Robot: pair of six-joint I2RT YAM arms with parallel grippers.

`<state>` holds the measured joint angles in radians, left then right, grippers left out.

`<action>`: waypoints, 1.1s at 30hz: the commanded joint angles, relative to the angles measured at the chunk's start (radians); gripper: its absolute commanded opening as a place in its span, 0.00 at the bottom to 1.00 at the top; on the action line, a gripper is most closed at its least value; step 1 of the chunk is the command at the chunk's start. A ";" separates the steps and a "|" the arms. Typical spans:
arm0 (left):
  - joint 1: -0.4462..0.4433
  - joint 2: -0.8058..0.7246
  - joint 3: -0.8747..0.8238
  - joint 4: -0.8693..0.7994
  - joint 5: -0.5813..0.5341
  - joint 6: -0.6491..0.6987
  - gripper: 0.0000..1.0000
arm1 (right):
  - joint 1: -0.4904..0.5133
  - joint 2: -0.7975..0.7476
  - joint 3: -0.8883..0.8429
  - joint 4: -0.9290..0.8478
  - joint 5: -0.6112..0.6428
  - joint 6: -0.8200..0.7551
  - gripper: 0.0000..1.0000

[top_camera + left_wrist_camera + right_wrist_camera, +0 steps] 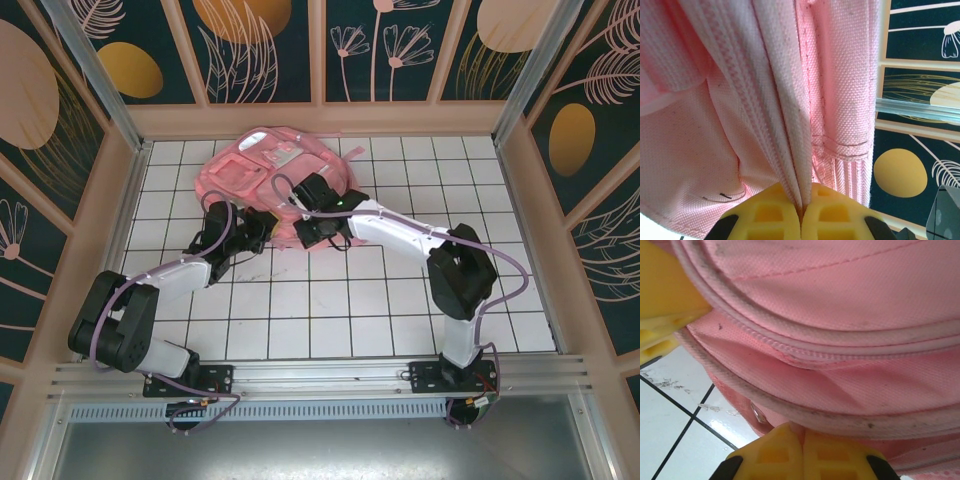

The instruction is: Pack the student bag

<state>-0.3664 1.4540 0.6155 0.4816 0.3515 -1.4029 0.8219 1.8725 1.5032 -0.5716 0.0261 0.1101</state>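
The student bag (250,172) lies on the table's (400,305) far side, jaws at its near edge.

Bright, even light from above; glare on tiles (680,440); student bag (715,150) close-up prob. slightly soft.

Twin arms — body finish
Left arm (165,272) and right arm (400,228): white links, black joint housings, lilac cables (520,272) — yellow fingers (832,212) with recessed grid pockets.

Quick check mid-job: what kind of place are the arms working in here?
Probably a staged robot cell, not a real room: white gridded tabletop, leaf-print wall panels in pink frames, aluminium mounting rail at the near edge.
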 commanded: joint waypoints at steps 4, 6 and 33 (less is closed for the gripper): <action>0.022 -0.045 -0.022 -0.025 -0.052 0.058 0.00 | -0.163 -0.031 0.006 -0.132 0.347 0.026 0.00; 0.023 -0.050 -0.023 -0.032 -0.057 0.061 0.00 | -0.170 -0.032 0.012 -0.135 0.349 0.021 0.00; 0.023 -0.020 0.012 -0.078 -0.030 0.142 0.00 | -0.301 0.069 0.085 -0.060 0.307 0.029 0.00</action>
<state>-0.3660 1.4536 0.6151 0.4274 0.3527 -1.3216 0.5564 1.9427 1.5566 -0.5831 0.2268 0.1368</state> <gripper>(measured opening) 0.068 0.049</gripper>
